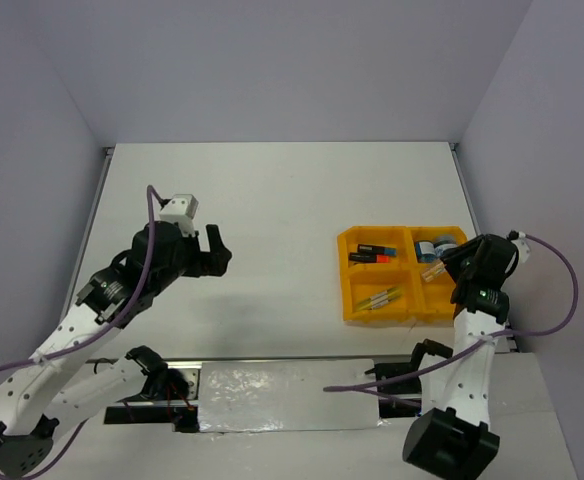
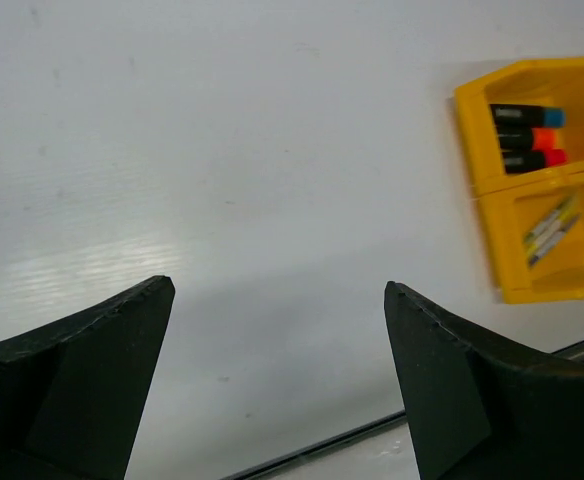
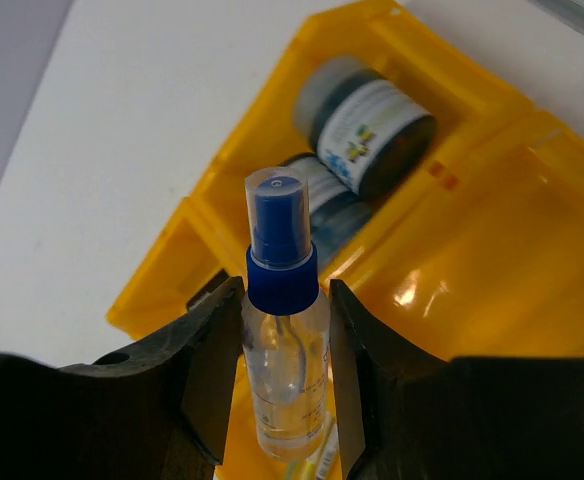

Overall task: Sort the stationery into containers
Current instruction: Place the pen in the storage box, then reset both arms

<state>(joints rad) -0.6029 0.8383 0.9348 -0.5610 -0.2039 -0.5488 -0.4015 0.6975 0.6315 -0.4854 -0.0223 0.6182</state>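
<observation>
My right gripper [image 1: 448, 268] [image 3: 284, 292] is shut on the blue-capped clear bottle [image 3: 284, 350] and holds it over the right half of the orange-yellow tray [image 1: 347, 300] [image 3: 492, 250]. The bottle [image 1: 434, 268] points toward the tray's middle. Two round blue-white pots [image 1: 434, 245] [image 3: 372, 125] lie in the far right compartment. Three highlighters [image 1: 369, 253] [image 2: 527, 137] lie in the far left compartment, thin pens [image 1: 380, 297] [image 2: 552, 228] in the near left one. My left gripper [image 1: 219, 252] [image 2: 277, 288] is open and empty over bare table, well left of the tray [image 2: 477, 110].
The white table is walled at the left, back and right. A shiny foil-covered strip [image 1: 287, 393] runs along the near edge between the arm bases. Purple cables loop beside both arms.
</observation>
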